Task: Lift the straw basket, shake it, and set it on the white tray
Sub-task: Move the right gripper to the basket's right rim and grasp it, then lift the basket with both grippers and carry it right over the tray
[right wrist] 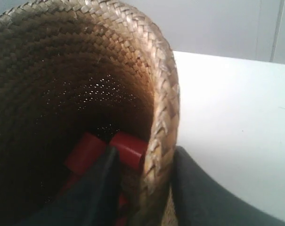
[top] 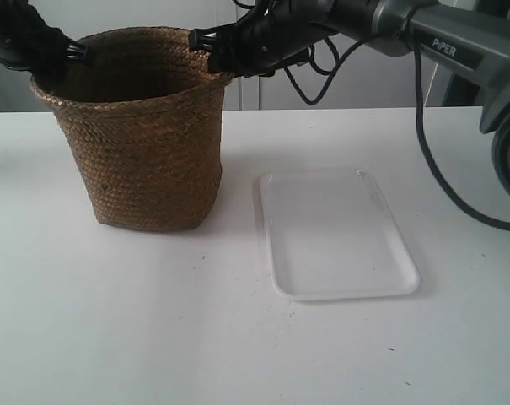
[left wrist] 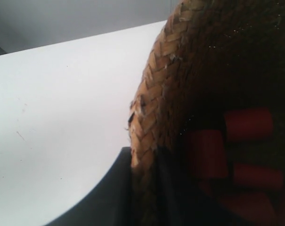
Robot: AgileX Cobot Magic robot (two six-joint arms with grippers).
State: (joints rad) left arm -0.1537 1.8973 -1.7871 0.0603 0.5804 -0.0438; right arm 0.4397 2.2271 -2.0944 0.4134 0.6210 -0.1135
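The brown woven straw basket (top: 145,135) stands upright on the white table, left of the white tray (top: 335,236), which lies flat and holds nothing. The gripper of the arm at the exterior view's left (top: 65,55) clamps the basket's left rim. The gripper at the exterior view's right (top: 211,52) is closing on the right rim. In the left wrist view the left gripper (left wrist: 144,188) has one finger outside and one inside the braided rim (left wrist: 154,99). In the right wrist view the right gripper (right wrist: 147,188) straddles the rim (right wrist: 163,108) the same way. Red cylinders (left wrist: 248,125) (right wrist: 128,146) lie inside the basket.
A black cable (top: 440,177) hangs from the arm at the exterior view's right and trails onto the table right of the tray. The white table (top: 195,329) stretches toward the front edge. A pale wall (top: 153,13) stands behind.
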